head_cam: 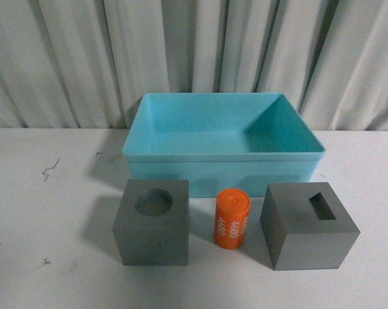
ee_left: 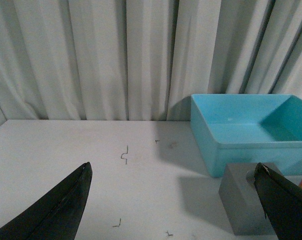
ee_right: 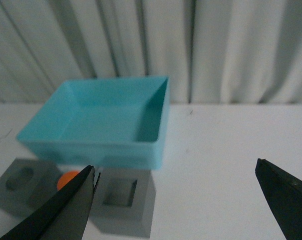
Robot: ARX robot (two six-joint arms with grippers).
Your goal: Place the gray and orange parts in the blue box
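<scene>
A white bench [head_cam: 46,219] carries everything. Its matte surface is marked by a few small dark scuffs [head_cam: 50,169] to the left of the blue box [head_cam: 222,156]. Behind the box, a pale curtain [head_cam: 84,58] hangs in long vertical folds down to the bench's far edge and closes off the room. The box sits near that far edge, open side up, and casts a soft shadow to its left. All three parts stand outside the box, in a row just in front of its near wall. The gray cube with the round recess [head_cam: 152,225] is before the box's left corner. The orange cylinder [head_cam: 231,219], upright and printed "4680", is before the middle. The gray cube with the square recess [head_cam: 306,228] is before the right corner, set square to the wall. The parts stand apart from one another. In the wrist views, the left gripper [ee_left: 172,167] and the right gripper [ee_right: 176,166] are each spread wide and grasp nothing, the left one's dark fingers [ee_left: 60,210] hanging over bare bench left of the box.
</scene>
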